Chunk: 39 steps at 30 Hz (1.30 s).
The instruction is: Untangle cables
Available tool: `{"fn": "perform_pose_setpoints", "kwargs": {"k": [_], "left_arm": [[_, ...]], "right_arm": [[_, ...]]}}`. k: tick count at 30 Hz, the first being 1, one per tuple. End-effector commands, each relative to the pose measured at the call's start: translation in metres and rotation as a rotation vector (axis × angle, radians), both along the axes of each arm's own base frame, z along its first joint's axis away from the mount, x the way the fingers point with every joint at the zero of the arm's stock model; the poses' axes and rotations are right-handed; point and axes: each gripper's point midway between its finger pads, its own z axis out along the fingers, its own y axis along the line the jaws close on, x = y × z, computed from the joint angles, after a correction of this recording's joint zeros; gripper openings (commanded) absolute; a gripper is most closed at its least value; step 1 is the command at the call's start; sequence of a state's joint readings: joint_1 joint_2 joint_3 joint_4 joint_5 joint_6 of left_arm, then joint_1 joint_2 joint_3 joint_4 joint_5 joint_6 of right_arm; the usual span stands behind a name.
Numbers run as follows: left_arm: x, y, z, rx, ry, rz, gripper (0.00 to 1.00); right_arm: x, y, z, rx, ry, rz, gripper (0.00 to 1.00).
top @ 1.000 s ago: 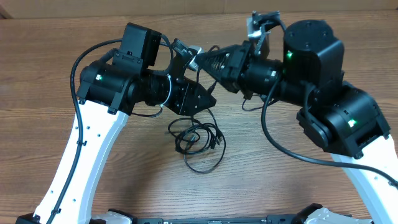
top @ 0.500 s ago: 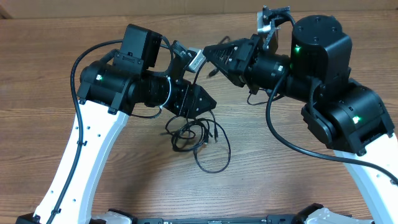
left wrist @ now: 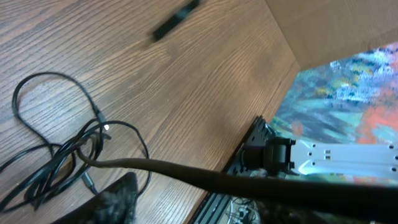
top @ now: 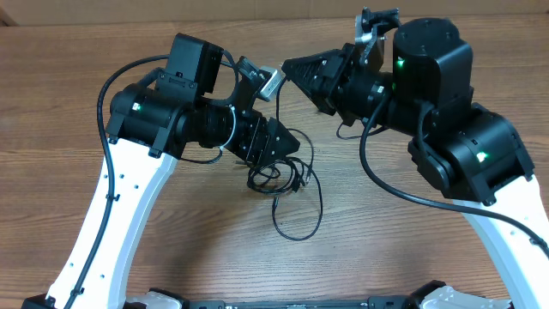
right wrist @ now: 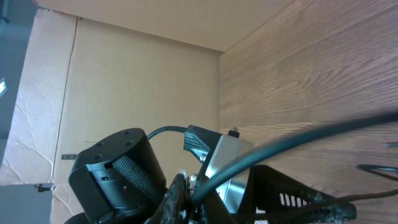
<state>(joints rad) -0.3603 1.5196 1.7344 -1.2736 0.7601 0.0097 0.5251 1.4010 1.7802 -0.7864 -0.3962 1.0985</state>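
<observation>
The cables point(top: 279, 178) lie as a small black tangle on the wood table, with one loop point(top: 300, 225) trailing toward the front edge. In the left wrist view the tangle point(left wrist: 56, 155) sits at the lower left. My left gripper point(top: 290, 142) hovers well above it, jaws apart. One finger point(left wrist: 118, 199) shows, and a taut cable strand point(left wrist: 205, 177) runs across close in front of it. My right gripper point(top: 288, 63) is raised at the back, shut on a cable strand point(right wrist: 298, 140) that hangs from its fingers point(right wrist: 180, 196) toward the tangle.
A cardboard wall point(top: 257, 13) stands along the back of the table. A black rail point(top: 300, 302) runs along the front edge. A dark, blurred stick-shaped piece point(left wrist: 177, 18) shows at the top of the left wrist view.
The right gripper has pulled back and to the right with its strand. The tangle has slid right and its front loop has stretched out. The left jaws stand wider apart.
</observation>
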Motion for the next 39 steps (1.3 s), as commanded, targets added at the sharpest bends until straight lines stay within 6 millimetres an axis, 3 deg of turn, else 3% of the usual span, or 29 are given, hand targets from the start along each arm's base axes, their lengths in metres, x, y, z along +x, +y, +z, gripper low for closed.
{"fn": "perform_pose_setpoints", "kwargs": {"k": [1,8,14,23,29,33,39], "left_arm": [[-0.003,-0.002,0.000,-0.011,-0.005,-0.025,0.54],[0.003,-0.001,0.000,0.001,-0.027,-0.008,0.56],[0.015,0.003,-0.003,0.038,-0.055,0.045,0.65],[0.021,0.005,-0.003,0.051,-0.083,0.059,0.68],[0.014,-0.001,0.002,0.014,-0.086,0.009,0.55],[0.014,-0.002,0.002,0.013,-0.085,0.009,0.29],[0.014,-0.002,0.002,0.011,-0.085,0.007,0.25]], "right_arm": [[0.002,-0.003,0.007,0.008,-0.023,-0.014,0.04],[-0.006,0.004,0.010,0.043,-0.004,0.038,0.04],[-0.010,0.006,0.011,0.050,0.002,0.065,0.04],[-0.013,0.008,0.012,0.060,0.011,0.084,0.04],[-0.012,0.008,0.012,0.059,0.010,0.081,0.04],[-0.012,0.008,0.011,0.059,0.011,0.080,0.04],[-0.012,0.008,0.011,0.058,0.012,0.080,0.04]]}}
